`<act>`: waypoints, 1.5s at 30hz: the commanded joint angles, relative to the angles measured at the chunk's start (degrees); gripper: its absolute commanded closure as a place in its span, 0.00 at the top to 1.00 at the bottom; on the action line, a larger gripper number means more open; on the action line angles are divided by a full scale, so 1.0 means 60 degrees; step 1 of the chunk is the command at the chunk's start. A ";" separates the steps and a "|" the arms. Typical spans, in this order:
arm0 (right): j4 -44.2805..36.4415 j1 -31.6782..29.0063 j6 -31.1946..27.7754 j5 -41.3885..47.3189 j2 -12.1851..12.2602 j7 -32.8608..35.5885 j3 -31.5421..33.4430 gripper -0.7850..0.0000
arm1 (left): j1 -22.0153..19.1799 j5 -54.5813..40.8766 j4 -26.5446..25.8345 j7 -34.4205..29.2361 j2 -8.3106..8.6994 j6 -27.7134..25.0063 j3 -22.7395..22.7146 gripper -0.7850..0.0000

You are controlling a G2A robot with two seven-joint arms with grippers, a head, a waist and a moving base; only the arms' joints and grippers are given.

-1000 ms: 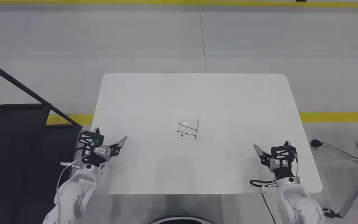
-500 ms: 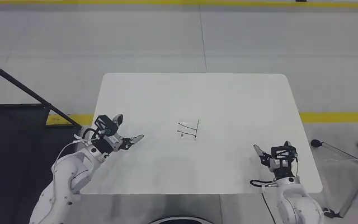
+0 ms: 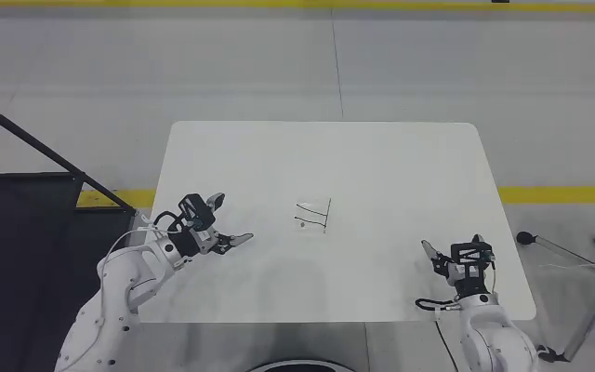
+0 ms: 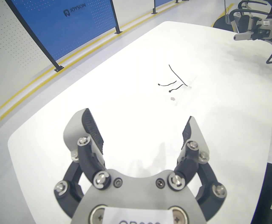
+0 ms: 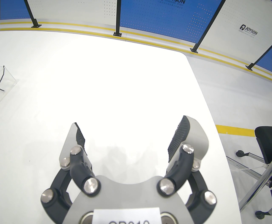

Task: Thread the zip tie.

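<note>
Top view: the zip ties (image 3: 313, 216) lie mid-way across the desk (image 3: 390, 167), with the left gripper (image 3: 232, 219) open nearby. Left wrist view: thin strands (flat, spread apart) could slip the pads (image 4: 93, 129) or lift paired. Right wrist view: the right gripper (image 5: 130, 121) is open, well apart.

Table (image 3: 390, 158): white, rounded corners, plain top.
Floor (image 3: 279, 65): pale grey, all around the table.
Yellow line (image 3: 548, 194): on the floor to either side of the table; another farther beyond it.
Panels (image 5: 148, 19): blue and perforated white, on black posts, beyond the table.
Chair (image 5: 263, 135): black, wheeled, beside the table.
Dark screen (image 3: 37, 232): beside the table.
</note>
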 commanded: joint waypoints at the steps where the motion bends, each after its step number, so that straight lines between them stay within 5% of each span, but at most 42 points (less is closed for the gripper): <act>1: 0.0000 0.0000 0.0000 0.0000 0.0000 0.0000 0.0000 1.00 | 0.0084 -0.0339 0.0012 0.0092 -0.0004 -0.0047 0.0034 1.00; 4: 0.0000 0.0000 0.0000 0.0000 0.0000 0.0000 0.0000 1.00 | -0.0048 -0.1672 0.0185 -0.0414 -0.0040 -0.0210 0.0231 1.00; 7: 0.0000 0.0000 0.0000 0.0000 0.0000 0.0000 0.0000 1.00 | -0.0550 -0.3317 0.0390 -0.2045 -0.0054 -0.0480 0.0632 1.00; 14: 0.0000 0.0000 0.0000 0.0000 0.0000 0.0000 0.0000 1.00 | -0.2045 -0.6961 0.0838 -0.5624 -0.0129 0.0849 0.1694 1.00; 22: 0.0000 0.0000 0.0000 0.0000 0.0000 0.0000 0.0000 1.00 | -0.3664 -1.0197 0.1897 -0.8535 -0.0197 0.2737 0.2473 1.00; 33: 0.0000 0.0000 0.0000 0.0000 0.0000 0.0000 0.0000 1.00 | -0.3558 -1.0329 0.1828 -0.8417 -0.0191 0.2843 0.2489 1.00; 38: 0.0000 0.0000 0.0000 0.0000 0.0000 0.0000 0.0000 1.00 | -0.3656 -0.9939 0.1735 -0.8316 -0.0222 0.4304 0.2771 1.00; 45: 0.0000 0.0000 0.0000 0.0000 0.0000 0.0000 0.0000 1.00 | -0.4621 -0.9511 0.2426 -0.8479 -0.0440 0.6032 0.3826 1.00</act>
